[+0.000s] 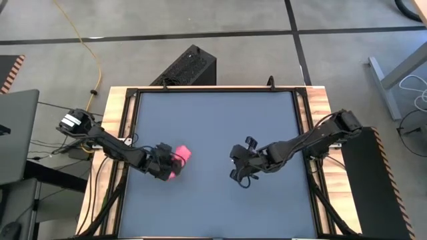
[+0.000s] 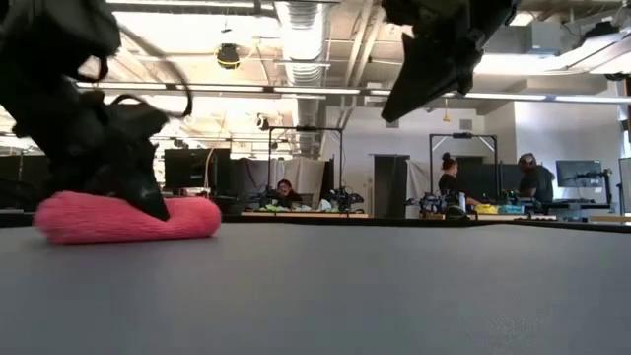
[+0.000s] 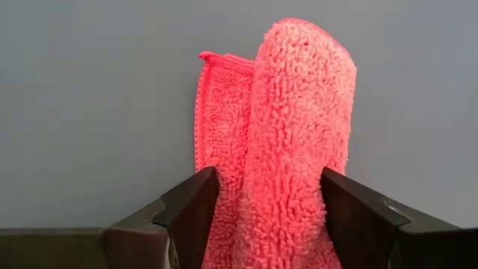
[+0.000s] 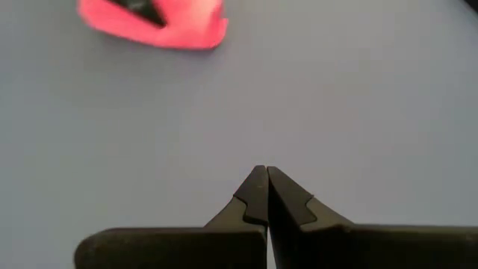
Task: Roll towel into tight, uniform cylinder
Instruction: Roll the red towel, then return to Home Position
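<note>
Pink towel [image 3: 299,142] roll lies between my left gripper [image 3: 269,217] fingers, spread wide astride; long axis runs straight ahead. My right gripper [image 4: 263,196] pinched closed, empty, well apart.

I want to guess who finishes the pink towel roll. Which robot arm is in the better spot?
Probably the left. The left gripper is down at the towel, one finger on each side of the roll. The right gripper is shut and hangs above bare table, away from it.
</note>
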### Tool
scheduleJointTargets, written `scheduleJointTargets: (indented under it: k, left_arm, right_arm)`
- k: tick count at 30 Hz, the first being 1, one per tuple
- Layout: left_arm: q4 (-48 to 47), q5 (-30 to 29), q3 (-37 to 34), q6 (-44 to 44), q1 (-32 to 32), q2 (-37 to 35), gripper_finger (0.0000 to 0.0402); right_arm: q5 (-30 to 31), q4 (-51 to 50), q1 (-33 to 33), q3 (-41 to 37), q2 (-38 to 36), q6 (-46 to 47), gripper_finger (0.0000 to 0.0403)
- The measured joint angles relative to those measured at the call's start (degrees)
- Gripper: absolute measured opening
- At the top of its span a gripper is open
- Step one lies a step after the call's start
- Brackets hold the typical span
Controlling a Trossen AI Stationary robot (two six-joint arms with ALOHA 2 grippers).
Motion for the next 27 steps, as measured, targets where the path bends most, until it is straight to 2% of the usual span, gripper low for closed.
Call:
scheduleJointTargets:
  k: [4,6,8,10,14,20,24,27]
  left_arm:
    - [-10.8,-8.9,-0.1,-20.2,1.1,-1.2,0.0222]
    - [-12.8,-12.7,-0.2,-30.9,1.6,-1.2,0.0222]
    - [-13.0,-15.6,-0.3,-38.0,2.3,-1.2,0.0222]
    - [-11.5,-18.0,-0.3,-40.8,3.2,-1.2,0.0222]
    - [-11.1,-19.3,-0.2,-39.8,5.3,-1.5,0.0222]
    - [-15.0,-21.3,-0.2,-32.3,8.2,-5.6,0.0222]
    - [-20.0,-23.8,-0.2,-24.0,9.9,-12.6,0.0222]
    - [-21.2,-26.7,-0.2,-12.9,11.3,-19.1,0.0222]
  right_arm:
    - [0.3,0.6,0.5,-1.6,-2.6,-2.1,0.002]
    - [0.3,0.5,0.5,-2.4,-3.7,-2.5,0.0021]
    - [0.2,0.2,0.5,-2.9,-4.6,-2.6,0.0021]
    - [0.2,-0.3,0.5,-3.3,-5.1,-3.4,0.0021]
    - [0.0,-0.4,0.5,-3.3,-5.2,-4.4,0.0021]
    - [-1.1,-0.3,0.5,-3.3,-5.4,-5.1,0.0021]
    - [-1.4,-0.1,0.0,-3.3,-6.3,-5.6,0.0021]
    - [-2.0,0.1,-0.9,-3.3,-7.5,-6.2,0.0021]
